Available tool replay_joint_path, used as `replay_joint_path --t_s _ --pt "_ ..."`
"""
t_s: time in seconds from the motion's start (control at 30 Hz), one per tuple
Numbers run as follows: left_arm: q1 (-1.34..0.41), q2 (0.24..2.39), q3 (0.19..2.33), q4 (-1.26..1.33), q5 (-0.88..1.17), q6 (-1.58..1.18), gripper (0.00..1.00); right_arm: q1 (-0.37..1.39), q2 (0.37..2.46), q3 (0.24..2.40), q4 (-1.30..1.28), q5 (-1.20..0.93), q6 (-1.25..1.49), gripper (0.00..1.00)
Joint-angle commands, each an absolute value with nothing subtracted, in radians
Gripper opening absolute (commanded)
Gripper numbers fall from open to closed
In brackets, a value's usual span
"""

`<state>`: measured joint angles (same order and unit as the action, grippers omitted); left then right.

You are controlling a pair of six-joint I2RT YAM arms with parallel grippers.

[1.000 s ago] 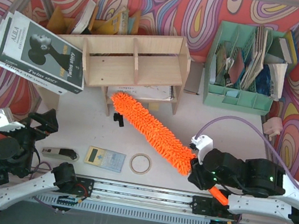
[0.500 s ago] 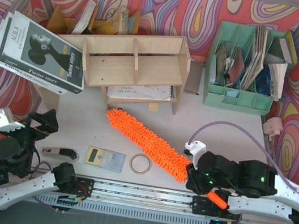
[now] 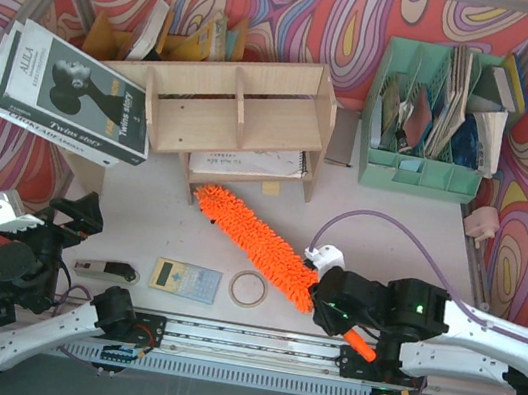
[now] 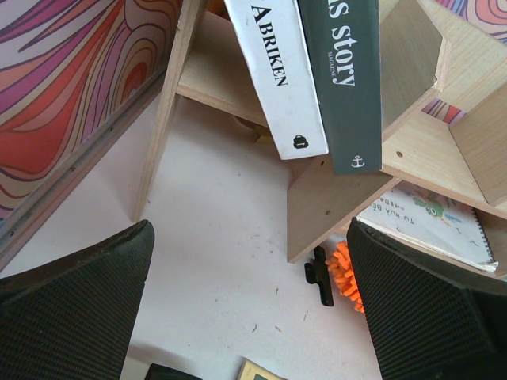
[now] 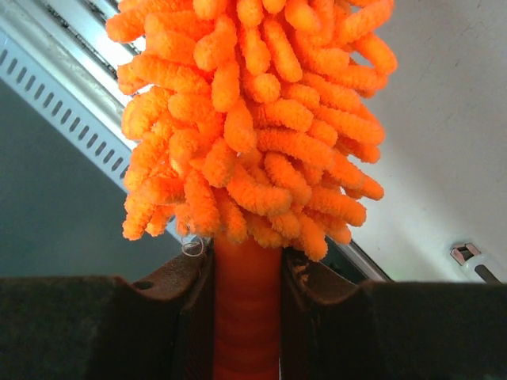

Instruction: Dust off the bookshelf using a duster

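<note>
Entry: duster. It slanted over tabletop, tip just near of bookshelf lower tier. Right claw pinched handle under fluff. Left claw spread, idle. Likely you needed to raise tip, keep head flat, sweep along boards.

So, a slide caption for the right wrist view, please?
Right gripper holding the orange duster by its handle, below the fluffy head.

The duster lies across open table before the bookshelf.
</note>
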<state>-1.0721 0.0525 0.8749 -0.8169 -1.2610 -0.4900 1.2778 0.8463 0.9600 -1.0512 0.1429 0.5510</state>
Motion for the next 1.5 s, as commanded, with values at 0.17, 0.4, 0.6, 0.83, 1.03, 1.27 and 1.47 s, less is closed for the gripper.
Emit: replay_joint_path --t_s 0.17,0.4,0.6,0.83,1.03,1.27,1.47 --pt "-1.075 0.038 0.87 -0.821 -1.262 -0.489 0.98 1.285 0.926 0.916 -0.864 0.281 0.589 0.0" --pt "-1.076 0.039 0.87 -0.821 -1.262 -0.491 0.99 1.285 0.933 0.883 -0.81 0.305 0.596 0.0" --pt "-1.075 0.039 0.87 -0.819 -1.264 -0.489 0.99 1.285 0.938 0.844 -0.747 0.353 0.622 0.0" --pt "-1.075 0.037 0.87 -0.82 -1.266 -0.489 0.99 1.285 0.955 0.794 -0.753 0.449 0.718 0.0" --pt "-1.075 0.041 0.868 -0.815 -1.268 -0.484 0.99 1.284 0.891 0.773 -0.842 0.553 0.896 0.0" --pt "-1.075 0.04 0.867 -0.812 -1.267 -0.48 0.99 1.284 0.897 0.741 -0.727 0.528 0.84 0.0" --pt "-1.075 0.036 0.87 -0.818 -1.267 -0.485 0.98 1.287 1.009 0.754 -0.525 0.411 0.715 0.0"
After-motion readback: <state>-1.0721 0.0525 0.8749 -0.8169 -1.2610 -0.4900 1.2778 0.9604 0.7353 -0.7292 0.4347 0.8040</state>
